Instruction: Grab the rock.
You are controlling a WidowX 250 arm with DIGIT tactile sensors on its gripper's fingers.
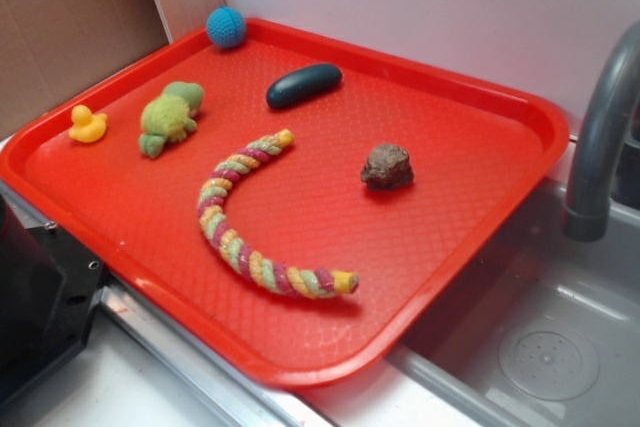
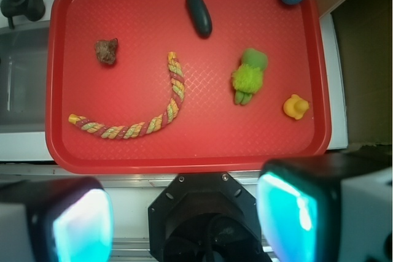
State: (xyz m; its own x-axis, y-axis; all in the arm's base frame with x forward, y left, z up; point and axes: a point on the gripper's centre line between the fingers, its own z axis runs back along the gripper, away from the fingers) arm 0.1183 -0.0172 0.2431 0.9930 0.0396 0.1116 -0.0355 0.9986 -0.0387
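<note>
The rock (image 1: 387,166) sat by itself on the red tray (image 1: 130,212), toward the side nearest the sink (image 1: 545,347) and grey faucet (image 1: 600,137), touching nothing, with the rope toy (image 1: 250,217) curving past it toward the tray's middle. From the wrist view the gripper (image 2: 184,222) hung well back from the tray's near rim, its two fingers (image 2: 80,222) spread wide apart with nothing between them, and the rock (image 2: 106,51) lay far off up and to the left of that gap. Those fingers were blurred and cut off by the picture's lower edge, so their tips could not be made out. In the exterior view only a dark block at the lower left corner showed, too cropped to identify. The faucet's top ran out of frame too.
</note>
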